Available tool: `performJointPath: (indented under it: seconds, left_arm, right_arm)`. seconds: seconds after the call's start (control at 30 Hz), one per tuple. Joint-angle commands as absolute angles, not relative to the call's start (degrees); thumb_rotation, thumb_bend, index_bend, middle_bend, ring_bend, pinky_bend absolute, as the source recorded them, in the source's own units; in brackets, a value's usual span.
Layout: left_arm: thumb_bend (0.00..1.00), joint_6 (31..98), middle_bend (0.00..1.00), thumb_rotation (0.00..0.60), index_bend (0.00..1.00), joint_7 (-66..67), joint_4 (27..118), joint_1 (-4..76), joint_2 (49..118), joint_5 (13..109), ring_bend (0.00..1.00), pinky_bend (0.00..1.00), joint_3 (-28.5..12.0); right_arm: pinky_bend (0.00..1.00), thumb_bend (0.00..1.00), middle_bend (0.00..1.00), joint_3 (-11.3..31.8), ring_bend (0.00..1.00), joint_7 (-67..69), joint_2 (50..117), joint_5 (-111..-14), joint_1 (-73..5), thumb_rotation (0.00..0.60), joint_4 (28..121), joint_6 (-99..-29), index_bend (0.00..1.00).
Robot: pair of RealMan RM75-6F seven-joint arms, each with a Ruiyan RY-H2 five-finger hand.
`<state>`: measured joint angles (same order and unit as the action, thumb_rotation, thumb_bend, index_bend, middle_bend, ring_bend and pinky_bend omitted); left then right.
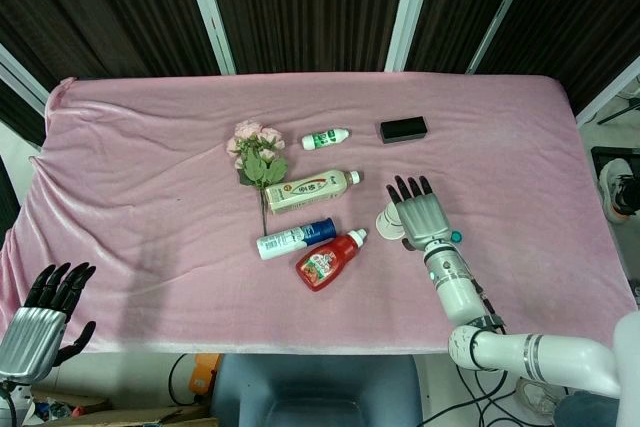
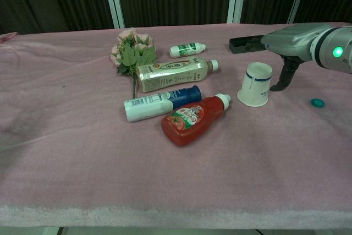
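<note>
Fingers (image 1: 411, 187) of the right hand (image 1: 418, 211) were seen spread, holding nothing, above the upturned white paper cup (image 2: 256, 84) just right of the red ketchup bottle (image 2: 192, 119); left hand (image 1: 40, 319) was held open off the pink worktop (image 1: 140, 197).

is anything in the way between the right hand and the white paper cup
Nothing visible. The right hand hovers right beside the upside-down white paper cup; the red ketchup bottle and the other bottles lie on the cup's far side.

flowers (image 1: 257, 153), red bottle (image 1: 327, 261), black box (image 1: 403, 129)
</note>
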<state>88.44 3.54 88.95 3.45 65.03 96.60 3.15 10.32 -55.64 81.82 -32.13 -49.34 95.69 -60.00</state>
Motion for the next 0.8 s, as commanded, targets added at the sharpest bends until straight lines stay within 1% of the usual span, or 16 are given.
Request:
performJointPath:
  seconds: [0.03,0.2,0.37,0.63,0.7,0.8]
  left_arm:
    - [0.37,88.3,0.07,0.6,0.0,3.6,89.0,3.5,65.0,96.5,0.04,0.0,3.1]
    - [0.37,88.0,0.07,0.6,0.0,3.5,89.1,3.6,64.9,95.9,0.04,0.0,2.9]
    - [0.37,88.2,0.07,0.6,0.0,3.3,89.1,3.5,64.9,95.9,0.04,0.0,2.9]
    - [0.37,88.4,0.07,0.6,0.0,2.7,89.1,3.5,64.7,95.8,0.04,0.0,2.8]
    - [0.37,88.4,0.07,0.6,0.0,2.7,89.0,3.5,64.7,95.8,0.04,0.0,2.8]
    - [0.37,88.4,0.07,0.6,0.0,2.5,89.0,3.5,64.6,95.8,0.04,0.0,2.8]
  right_arm:
    - [0.0,0.36,0.0,10.1,0.0,-55.3,81.8,-31.7,-49.6,0.6,95.4,-60.1,0.11]
    - [0.0,0.37,0.0,9.3,0.0,-54.5,82.3,-30.6,-50.5,0.6,93.3,-59.3,0.13]
    - [0.0,0.39,0.0,8.9,0.0,-54.2,83.4,-29.5,-51.5,0.6,91.3,-58.9,0.18]
    - [0.0,0.41,0.0,8.3,0.0,-52.5,86.2,-29.8,-52.6,0.6,87.8,-58.3,0.32]
    - [0.0,0.42,0.0,8.2,0.0,-52.0,86.8,-30.4,-52.6,0.6,87.0,-58.7,0.37]
    - [0.0,0.43,0.0,8.2,0.0,-51.6,87.6,-30.7,-52.6,0.6,86.3,-59.8,0.42]
